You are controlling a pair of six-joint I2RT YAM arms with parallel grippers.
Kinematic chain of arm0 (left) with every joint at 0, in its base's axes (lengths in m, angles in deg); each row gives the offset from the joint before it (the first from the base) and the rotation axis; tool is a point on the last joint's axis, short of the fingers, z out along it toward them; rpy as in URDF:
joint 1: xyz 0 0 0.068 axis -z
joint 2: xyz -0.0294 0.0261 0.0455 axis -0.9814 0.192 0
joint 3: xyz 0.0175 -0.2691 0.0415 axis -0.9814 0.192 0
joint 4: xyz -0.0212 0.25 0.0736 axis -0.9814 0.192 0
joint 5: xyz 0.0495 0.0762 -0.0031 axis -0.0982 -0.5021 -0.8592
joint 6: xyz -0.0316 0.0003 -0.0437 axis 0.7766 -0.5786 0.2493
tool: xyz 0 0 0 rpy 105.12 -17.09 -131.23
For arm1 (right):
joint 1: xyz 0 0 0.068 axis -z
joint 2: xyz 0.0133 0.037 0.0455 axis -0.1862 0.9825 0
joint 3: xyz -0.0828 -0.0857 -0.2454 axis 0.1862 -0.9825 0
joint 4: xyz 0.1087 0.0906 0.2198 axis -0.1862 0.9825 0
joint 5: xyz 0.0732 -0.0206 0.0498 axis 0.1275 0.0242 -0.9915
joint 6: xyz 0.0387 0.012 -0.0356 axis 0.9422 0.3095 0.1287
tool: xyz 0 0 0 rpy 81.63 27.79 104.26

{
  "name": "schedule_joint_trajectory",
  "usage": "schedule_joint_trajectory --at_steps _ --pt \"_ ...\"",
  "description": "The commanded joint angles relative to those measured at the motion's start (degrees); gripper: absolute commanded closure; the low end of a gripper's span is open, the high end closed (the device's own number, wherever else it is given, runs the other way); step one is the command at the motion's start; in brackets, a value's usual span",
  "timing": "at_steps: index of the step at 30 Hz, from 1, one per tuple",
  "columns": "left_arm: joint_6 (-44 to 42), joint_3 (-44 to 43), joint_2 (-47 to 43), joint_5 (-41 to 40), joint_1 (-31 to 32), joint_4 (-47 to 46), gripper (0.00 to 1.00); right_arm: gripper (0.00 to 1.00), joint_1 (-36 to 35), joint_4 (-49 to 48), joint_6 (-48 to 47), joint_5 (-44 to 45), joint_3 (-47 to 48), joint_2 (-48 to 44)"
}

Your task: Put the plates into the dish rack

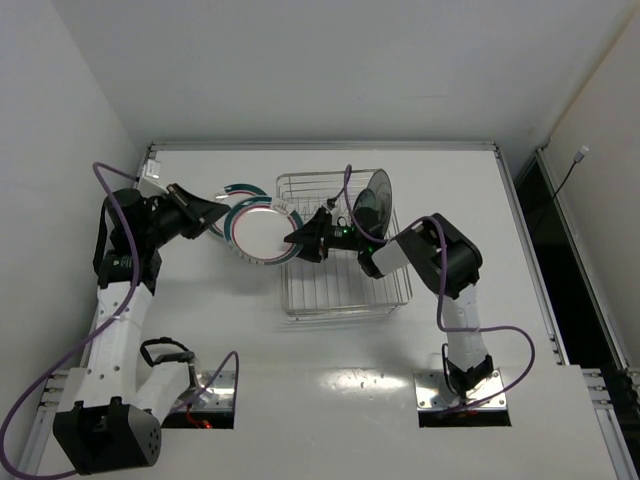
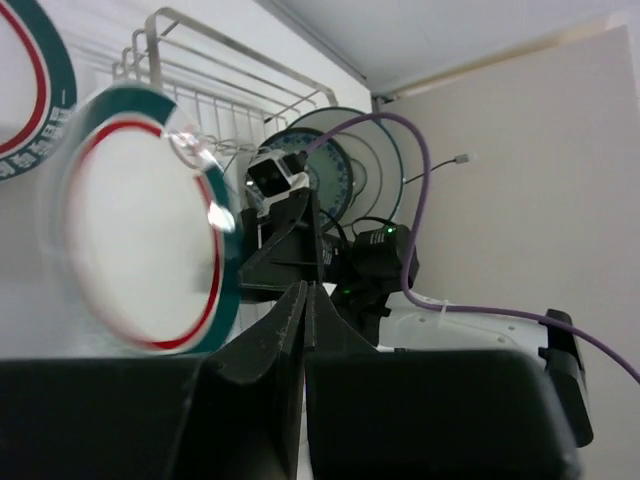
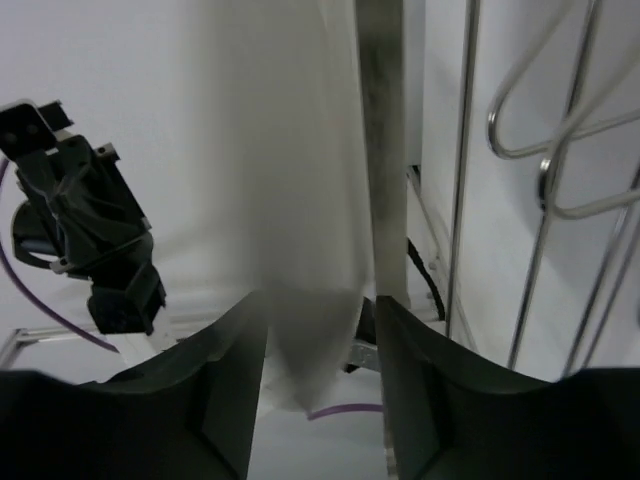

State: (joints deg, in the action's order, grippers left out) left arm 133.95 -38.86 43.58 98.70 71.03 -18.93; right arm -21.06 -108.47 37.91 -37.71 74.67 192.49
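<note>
The right gripper (image 1: 296, 238), its jaws partly closed on the rim of 1 teal-rimmed plate (image 1: 255, 232), held it tilted at the left edge of the dish rack (image 1: 345, 312), in whose far right corner 2 plates (image 1: 372, 205) stood upright; the left gripper (image 2: 305, 300), nearby, was fully closed and empty.

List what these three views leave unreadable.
- Right wrist view: whether the right gripper clamps the ringed plate; blur smears its edge.
- Top view: the second ringed plate, largely covered by the first.
- Left wrist view: how many racked plates stand in the dish rack; the right gripper overlaps them.
</note>
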Motion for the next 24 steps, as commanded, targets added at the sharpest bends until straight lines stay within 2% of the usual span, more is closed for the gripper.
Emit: schedule_joint_trajectory --at_steps 1,9,12,13,16,18,24 --pt "2.0 0.5 -1.9 2.7 0.7 -5.9 1.0 0.58 0.3 -34.9 4.5 1.6 1.9 -2.6" --pt "2.6 1.7 -1.9 3.4 0.7 -7.2 1.0 0.63 0.3 -34.9 3.8 2.1 1.3 -4.1" --pt "2.6 1.7 -1.9 3.4 0.7 -7.2 1.0 0.74 0.3 -34.9 3.8 2.1 1.3 -3.5" --pt "2.6 1.7 -1.9 3.4 0.7 -7.2 1.0 0.82 0.3 -34.9 3.8 2.1 1.3 -3.5" --pt "2.1 2.2 -1.9 3.4 0.7 -7.2 1.0 0.94 0.3 -34.9 4.4 2.7 0.5 -3.0" --pt "2.1 2.2 -1.9 3.4 0.7 -7.2 1.0 0.99 0.8 -34.9 4.4 2.7 0.0 -3.0" --pt "-0.3 2.8 -1.9 2.4 0.7 -6.6 1.0 1.0 1.4 -31.2 3.6 1.7 -0.6 -5.5"
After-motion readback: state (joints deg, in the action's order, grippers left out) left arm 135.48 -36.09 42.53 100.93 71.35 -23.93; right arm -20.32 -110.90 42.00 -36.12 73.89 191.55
